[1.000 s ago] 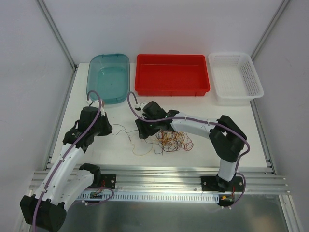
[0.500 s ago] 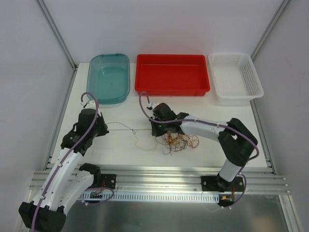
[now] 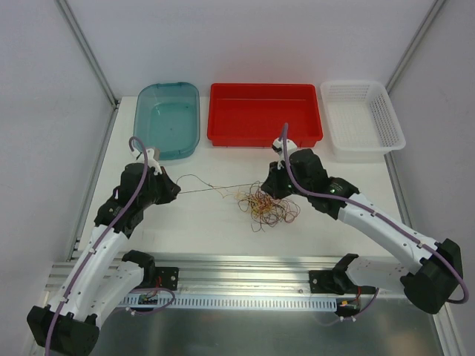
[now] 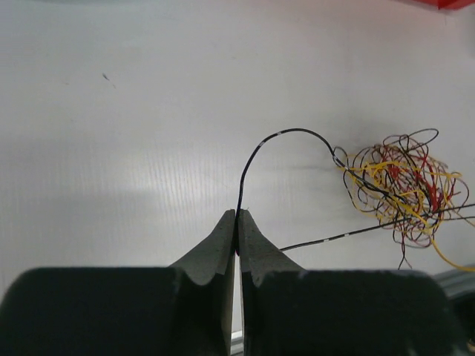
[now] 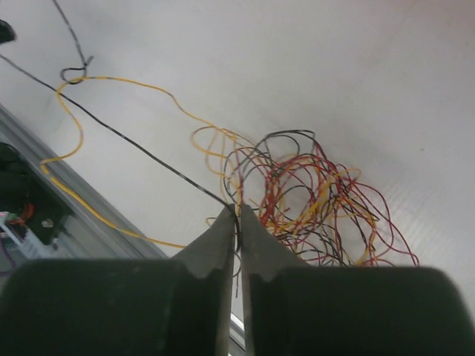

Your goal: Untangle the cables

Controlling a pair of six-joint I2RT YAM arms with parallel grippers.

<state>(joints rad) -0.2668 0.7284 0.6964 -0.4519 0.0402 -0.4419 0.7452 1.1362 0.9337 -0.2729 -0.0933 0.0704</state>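
Note:
The cables (image 3: 266,208) are a loose tangle of thin yellow, red and dark wires on the white table at centre. They also show in the left wrist view (image 4: 397,185) and the right wrist view (image 5: 312,196). One dark wire (image 3: 211,188) runs out of the tangle to the left, almost straight. My left gripper (image 3: 173,193) is shut on that wire's left end (image 4: 241,174). My right gripper (image 3: 269,185) sits at the tangle's far edge, shut on a dark wire (image 5: 148,152). A yellow wire (image 5: 70,130) loops loose beside it.
A teal bin (image 3: 167,119), a red tray (image 3: 265,137) and a white basket (image 3: 361,144) stand in a row along the back. The aluminium rail (image 3: 237,268) runs along the table's near edge.
My right arm has swung right, from the tangle's left side to its far edge. The tangle has stayed roughly in place. The dark wire is now drawn out between the grippers.

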